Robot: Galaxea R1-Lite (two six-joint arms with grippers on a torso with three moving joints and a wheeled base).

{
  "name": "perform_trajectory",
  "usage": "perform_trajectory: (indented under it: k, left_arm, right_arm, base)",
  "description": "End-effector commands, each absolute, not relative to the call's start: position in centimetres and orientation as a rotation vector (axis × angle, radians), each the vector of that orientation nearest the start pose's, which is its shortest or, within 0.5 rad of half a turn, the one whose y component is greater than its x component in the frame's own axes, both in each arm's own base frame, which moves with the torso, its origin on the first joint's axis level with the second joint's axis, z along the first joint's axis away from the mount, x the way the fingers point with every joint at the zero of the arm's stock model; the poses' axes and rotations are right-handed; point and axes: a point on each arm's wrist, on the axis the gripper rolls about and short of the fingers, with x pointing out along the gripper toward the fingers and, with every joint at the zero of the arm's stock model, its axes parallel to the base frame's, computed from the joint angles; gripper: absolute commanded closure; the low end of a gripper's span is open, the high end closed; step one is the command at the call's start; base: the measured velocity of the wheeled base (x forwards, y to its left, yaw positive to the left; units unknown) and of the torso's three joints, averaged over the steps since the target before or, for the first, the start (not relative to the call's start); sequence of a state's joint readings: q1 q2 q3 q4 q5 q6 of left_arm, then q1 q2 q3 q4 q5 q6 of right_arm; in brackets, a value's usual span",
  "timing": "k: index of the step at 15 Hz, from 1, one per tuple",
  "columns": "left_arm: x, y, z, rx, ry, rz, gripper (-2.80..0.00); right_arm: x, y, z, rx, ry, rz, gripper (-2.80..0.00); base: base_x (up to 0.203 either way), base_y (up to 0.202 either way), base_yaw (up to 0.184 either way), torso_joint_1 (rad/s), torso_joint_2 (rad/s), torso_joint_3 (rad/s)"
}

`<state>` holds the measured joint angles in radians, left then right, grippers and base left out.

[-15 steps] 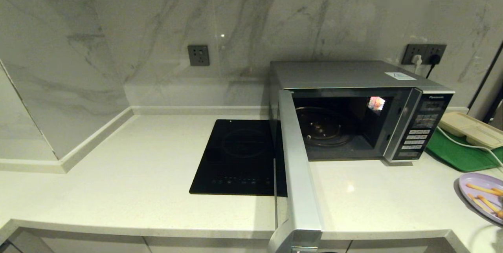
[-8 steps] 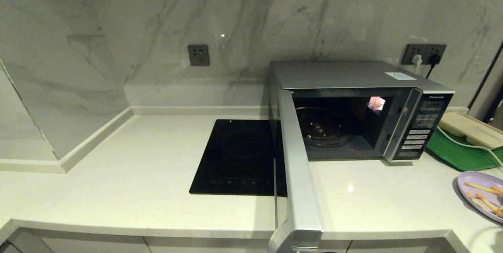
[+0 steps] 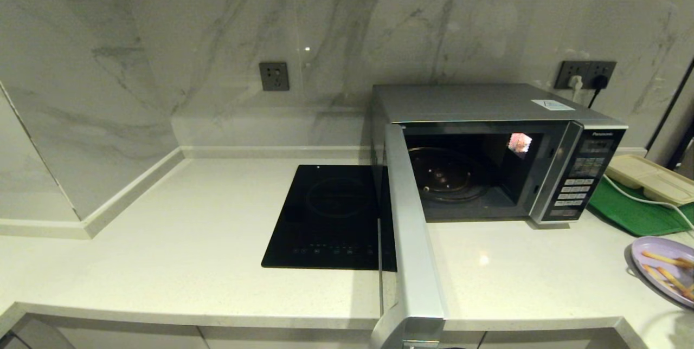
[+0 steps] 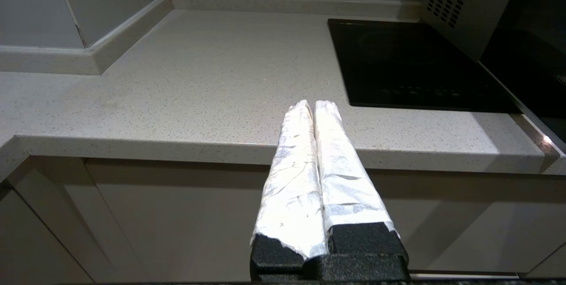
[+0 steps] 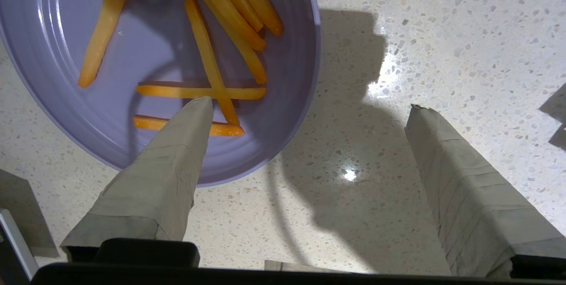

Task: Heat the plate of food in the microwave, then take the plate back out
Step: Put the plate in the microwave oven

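- Plate of food sits on the surface at my far right, near the front edge. It is well apart from the microwave.
- Its spot in my head view has slid a tiny bit since a second ago. My best guess is that I nudged it, or that its shadow changed.
- My right fingers are spread wide and hold nothing. One finger hangs over the plate's rim and the orange sticks. The other hangs over bare surface beside the plate.
- That means, I think, I am lining up to pinch the rim. The plate is not lifted yet.
- The microwave door is swung open and the glass tray inside is bare, ready for the plate.
- My left fingers are pressed together, parked well above the height of the surface, by the front of the surface, near the black cooktop.
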<state>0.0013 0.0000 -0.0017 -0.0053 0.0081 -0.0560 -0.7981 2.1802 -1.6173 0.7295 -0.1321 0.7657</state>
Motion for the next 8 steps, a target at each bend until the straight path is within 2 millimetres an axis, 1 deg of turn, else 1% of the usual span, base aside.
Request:
perform_trajectory:
  k: [1,5,6,8]
  left_arm:
    - [-2.3,0.0,7.7,-0.057,-0.008,0.009,0.0]
    - [-2.3,0.0,7.7,-0.057,-0.008,0.011,0.0]
    - [-2.3,0.0,7.7,-0.057,-0.008,0.009,0.0]
    - [-2.3,0.0,7.7,-0.053,-0.008,0.009,0.0]
  right_arm:
    - [27.0,-28.2,11.2,1.059,0.929,-1.28,-2.8]
    - [26.2,-27.4,10.3,1.134,0.938,-1.345,-2.8]
    - [26.2,-27.2,10.5,1.164,0.914,-1.367,-2.8]
    - [26.3,-26.3,11.9,1.164,0.875,-1.353,-2.8]
  base:
    - [0.0,0.0,0.0,0.0,0.0,0.0]
    - [0.0,0.0,0.0,0.0,0.0,0.0]
    - [0.0,0.0,0.0,0.0,0.0,0.0]
    - [0.0,0.0,0.0,0.0,0.0,0.0]
